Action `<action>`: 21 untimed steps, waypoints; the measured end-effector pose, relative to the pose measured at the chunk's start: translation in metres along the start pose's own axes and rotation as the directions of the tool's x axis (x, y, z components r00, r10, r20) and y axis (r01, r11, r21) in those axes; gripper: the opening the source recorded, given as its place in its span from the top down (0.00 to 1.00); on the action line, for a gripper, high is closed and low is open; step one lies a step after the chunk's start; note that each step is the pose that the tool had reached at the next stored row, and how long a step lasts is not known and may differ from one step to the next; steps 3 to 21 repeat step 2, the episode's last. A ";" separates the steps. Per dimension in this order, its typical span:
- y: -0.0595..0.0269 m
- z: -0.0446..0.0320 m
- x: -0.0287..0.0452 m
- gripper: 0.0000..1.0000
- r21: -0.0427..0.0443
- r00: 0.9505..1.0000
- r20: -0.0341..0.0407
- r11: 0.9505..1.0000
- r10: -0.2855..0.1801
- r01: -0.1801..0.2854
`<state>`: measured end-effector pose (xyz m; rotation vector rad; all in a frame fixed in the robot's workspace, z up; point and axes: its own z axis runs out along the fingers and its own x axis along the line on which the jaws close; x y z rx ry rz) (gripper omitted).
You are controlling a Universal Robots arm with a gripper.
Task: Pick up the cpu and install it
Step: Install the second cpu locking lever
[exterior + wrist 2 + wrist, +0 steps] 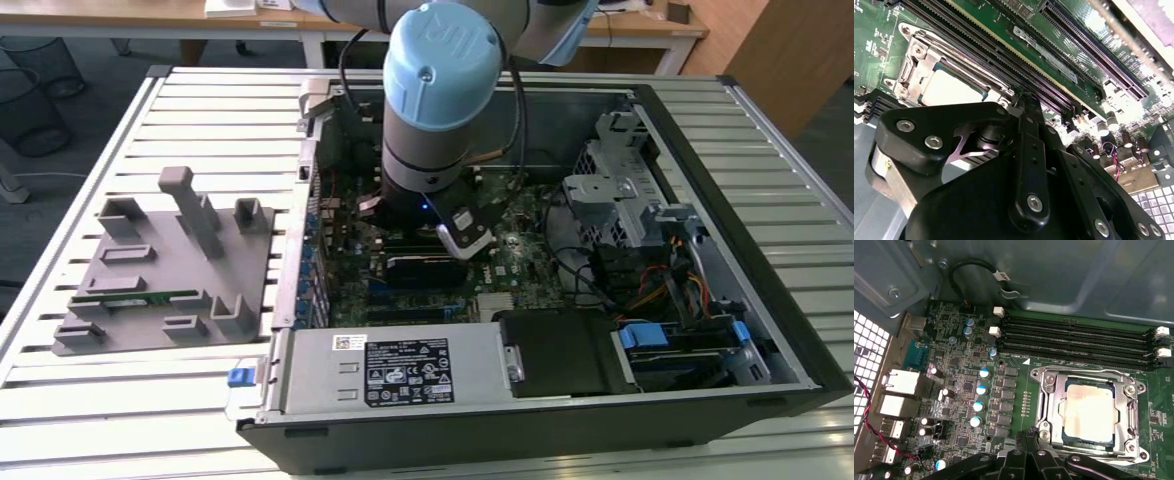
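The jaws [1026,107] appear drawn together with nothing pinched between them, poised just beside the socket [1089,412]. The cpu [1088,412] is seen seated flat inside the socket frame on the motherboard [979,390], within the computer case [747,330] on the table [80,420]. For a sound installation, the chip should be checked as lying level and square before any pressure is applied.

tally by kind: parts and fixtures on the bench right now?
cpu, in the motherboard socket: 1
green memory stick, on the tray: 1
gray fixture tray: 1
open computer case: 1
Total: 4
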<state>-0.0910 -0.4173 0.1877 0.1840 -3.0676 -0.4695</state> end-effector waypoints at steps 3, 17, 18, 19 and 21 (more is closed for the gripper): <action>0.0000 0.0002 0.0000 0.89 0.000 1.000 0.000 1.000 0.000 0.000; 0.0000 0.0002 0.0000 0.89 0.000 1.000 0.000 1.000 0.000 0.000; 0.0000 0.0002 0.0000 0.89 0.000 1.000 0.000 1.000 0.000 0.000; 0.0000 0.0002 0.0000 0.89 0.000 1.000 0.000 1.000 0.000 0.000; 0.0000 0.0002 0.0000 0.89 0.000 1.000 0.000 1.000 0.000 0.000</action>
